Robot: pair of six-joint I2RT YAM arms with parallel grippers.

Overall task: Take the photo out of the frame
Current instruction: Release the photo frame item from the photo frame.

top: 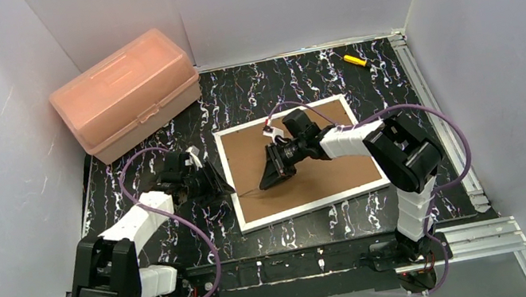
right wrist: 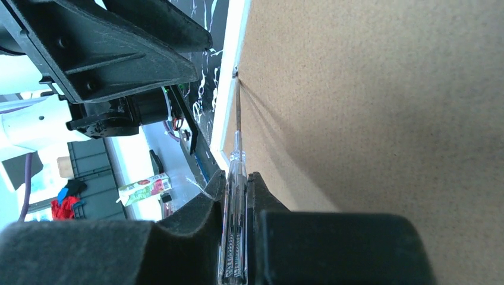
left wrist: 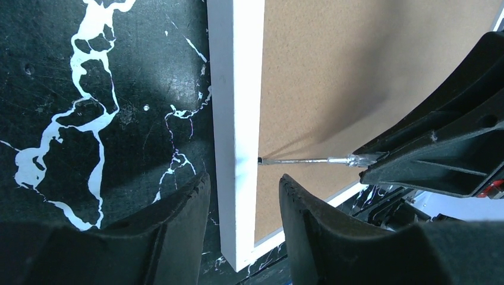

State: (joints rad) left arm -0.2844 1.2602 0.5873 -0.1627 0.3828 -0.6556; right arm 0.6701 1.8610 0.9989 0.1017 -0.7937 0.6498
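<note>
At the centre of the top view lies one large, flat, rectangular picture frame [top: 336,172] with a narrow white border and a brown fibreboard back. One translucent pink plastic box [top: 125,91] with a lid stands at upper left. One small yellow stick-shaped object [top: 355,60] lies at upper right. There is one slim screwdriver [right wrist: 233,237] with a clear plastic handle and a metal shaft. Two white-and-black robot arms show, the left arm [top: 139,222] and the right arm [top: 397,150]. Each has one black hand, the left hand [left wrist: 243,181] and the right hand [right wrist: 236,178]. Two purple cables, one at left [top: 133,155] and one at right [top: 407,105], make loops. One black, white-veined table [top: 273,82] is in view.
</note>
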